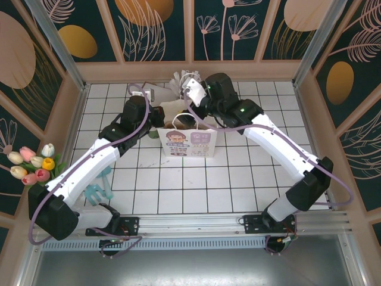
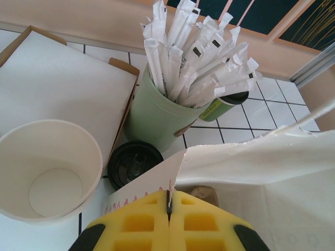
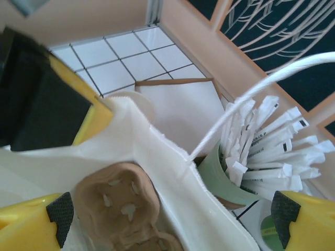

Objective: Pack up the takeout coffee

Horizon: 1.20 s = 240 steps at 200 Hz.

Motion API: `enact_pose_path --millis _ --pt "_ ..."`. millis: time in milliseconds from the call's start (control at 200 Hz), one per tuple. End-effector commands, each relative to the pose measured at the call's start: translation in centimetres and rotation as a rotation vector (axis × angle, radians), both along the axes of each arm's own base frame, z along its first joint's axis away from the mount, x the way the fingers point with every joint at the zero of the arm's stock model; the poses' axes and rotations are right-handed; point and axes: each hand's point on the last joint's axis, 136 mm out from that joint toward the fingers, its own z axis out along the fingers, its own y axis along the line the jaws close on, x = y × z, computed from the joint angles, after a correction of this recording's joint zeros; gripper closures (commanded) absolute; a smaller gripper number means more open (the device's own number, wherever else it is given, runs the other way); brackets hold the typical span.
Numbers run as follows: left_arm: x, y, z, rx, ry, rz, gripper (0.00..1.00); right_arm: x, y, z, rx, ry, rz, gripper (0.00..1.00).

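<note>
left claw [image 2: 169, 201]: clamped on white paper bag [image 2: 251, 167] rim
right claw [image 3: 172, 209]: spread wide above bag
dark-lidded takeout coffee cup [image 2: 133, 162]: on tabletop [image 2: 261, 112], beside bag

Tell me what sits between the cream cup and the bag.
A black round lid; the left wrist view shows it.

place: staged café booth | cues: tiled table [image 1: 178, 185] — leaf-print panels [image 1: 232, 30], tulips [image 1: 33, 164]
</note>
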Motion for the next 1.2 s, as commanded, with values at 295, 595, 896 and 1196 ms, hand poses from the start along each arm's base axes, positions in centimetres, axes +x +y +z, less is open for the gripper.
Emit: enact_pose_path --millis 295,595,896,1196 --pt "-0.1 -0.7 1.0 -0.019 0.012 -0.022 1.0 2.4 -11.1 4.9 0.397 0.158 -0.608 0.01" --pt "0.1 -1.1 1.3 -0.02 0.022 -0.039 1.0 3.5 -12.9 -2.6 0.361 0.487 -0.727 0.23" --pt "0.0 -1.3 3.4 -0.034 0.032 -0.045 1.0 3.5 -11.0 -6.0 0.201 0.592 -0.733 0.74" --pt "0.4 -2.8 2.0 -0.011 0.077 -0.113 1.0 2.7 -11.5 -4.7 0.258 0.569 -0.745 0.62"
